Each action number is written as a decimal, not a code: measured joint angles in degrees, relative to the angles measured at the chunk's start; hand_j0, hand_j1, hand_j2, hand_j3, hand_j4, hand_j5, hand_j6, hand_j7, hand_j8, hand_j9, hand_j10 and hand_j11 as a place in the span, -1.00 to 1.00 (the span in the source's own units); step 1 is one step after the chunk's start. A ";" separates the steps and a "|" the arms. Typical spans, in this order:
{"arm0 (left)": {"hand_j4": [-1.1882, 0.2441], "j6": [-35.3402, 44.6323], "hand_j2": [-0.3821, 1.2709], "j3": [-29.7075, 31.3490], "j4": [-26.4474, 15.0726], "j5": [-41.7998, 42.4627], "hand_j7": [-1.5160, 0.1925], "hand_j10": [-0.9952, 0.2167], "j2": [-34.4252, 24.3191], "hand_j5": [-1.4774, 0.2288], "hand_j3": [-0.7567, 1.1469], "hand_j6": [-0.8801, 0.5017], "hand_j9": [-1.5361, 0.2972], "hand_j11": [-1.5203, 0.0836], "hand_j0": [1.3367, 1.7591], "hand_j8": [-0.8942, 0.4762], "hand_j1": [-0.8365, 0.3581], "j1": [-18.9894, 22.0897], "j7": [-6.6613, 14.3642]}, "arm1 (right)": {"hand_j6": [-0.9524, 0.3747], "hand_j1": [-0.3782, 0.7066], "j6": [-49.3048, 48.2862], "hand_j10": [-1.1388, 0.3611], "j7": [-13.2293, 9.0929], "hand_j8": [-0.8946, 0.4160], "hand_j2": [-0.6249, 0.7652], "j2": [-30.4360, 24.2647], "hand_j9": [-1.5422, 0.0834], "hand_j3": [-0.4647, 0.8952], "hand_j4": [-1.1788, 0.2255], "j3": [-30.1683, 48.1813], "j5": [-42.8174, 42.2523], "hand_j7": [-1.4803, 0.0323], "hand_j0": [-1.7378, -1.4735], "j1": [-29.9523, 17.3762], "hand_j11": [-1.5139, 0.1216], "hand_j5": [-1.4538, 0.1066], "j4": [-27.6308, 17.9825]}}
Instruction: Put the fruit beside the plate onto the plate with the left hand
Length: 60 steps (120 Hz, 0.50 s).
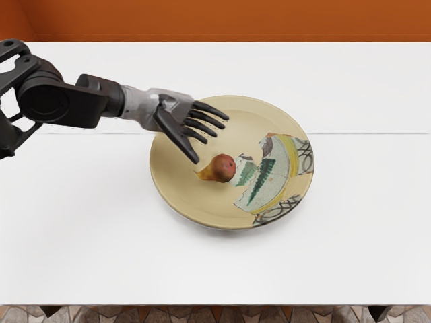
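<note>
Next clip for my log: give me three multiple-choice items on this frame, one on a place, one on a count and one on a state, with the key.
1. Where is the fruit?
A) on the plate
B) off the plate, beside it
C) in the hand's grasp

2. How many fruits show?
A) one
B) two
C) three

3. How is the left hand?
A) closed on the fruit
B) an empty fist
C) fingers spread, holding nothing

Key:
1 A: the fruit lies near the plate's middle.
2 A: only one reddish-brown fruit is in view.
3 C: the fingers are spread over the plate's left part and are not closed round the fruit.
</note>
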<state>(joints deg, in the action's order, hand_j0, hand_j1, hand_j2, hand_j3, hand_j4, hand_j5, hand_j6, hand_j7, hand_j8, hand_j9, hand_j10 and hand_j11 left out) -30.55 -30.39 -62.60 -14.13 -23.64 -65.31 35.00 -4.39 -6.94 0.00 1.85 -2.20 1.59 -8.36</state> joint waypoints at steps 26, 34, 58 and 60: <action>0.57 -3.75 -0.48 -4.81 0.10 10.90 0.68 0.54 -5.12 0.63 -0.20 0.20 0.58 0.79 0.52 0.22 0.85 0.92 0.00 | 0.43 -0.95 0.00 0.52 0.00 0.36 -0.10 0.00 0.90 -0.32 0.68 0.00 0.00 0.96 -0.40 0.02 0.85 0.86 0.01; 0.59 -4.08 -0.50 -5.19 0.10 13.66 0.70 0.57 -7.24 0.66 -0.20 0.22 0.61 0.82 0.52 0.25 0.89 3.44 0.00 | 0.43 -0.95 0.00 0.52 0.00 0.36 -0.10 0.00 0.90 -0.32 0.68 0.00 0.00 0.96 -0.40 0.04 0.85 0.86 0.01; 0.64 -4.42 -0.52 -5.56 0.19 17.54 0.75 0.62 -15.92 0.70 -0.20 0.25 0.65 0.87 0.52 0.28 0.95 9.10 0.00 | 0.43 -0.95 0.00 0.52 0.00 0.36 -0.10 0.00 0.90 -0.32 0.68 0.00 0.00 0.96 -0.40 0.08 0.85 0.86 0.01; 0.64 -4.43 -0.52 -5.59 0.25 17.78 0.75 0.62 -16.46 0.71 -0.20 0.26 0.65 0.87 0.52 0.29 0.95 9.23 0.00 | 0.43 -0.95 0.00 0.52 0.00 0.36 -0.10 0.00 0.90 -0.32 0.68 0.00 0.00 0.96 -0.40 0.08 0.85 0.86 0.01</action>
<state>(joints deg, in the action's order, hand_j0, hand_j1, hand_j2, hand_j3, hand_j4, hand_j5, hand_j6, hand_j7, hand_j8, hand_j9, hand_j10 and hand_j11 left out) -34.98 -35.98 -62.35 3.65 -40.10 -56.07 35.00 -4.39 -6.94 0.00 1.85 -2.20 1.67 -8.35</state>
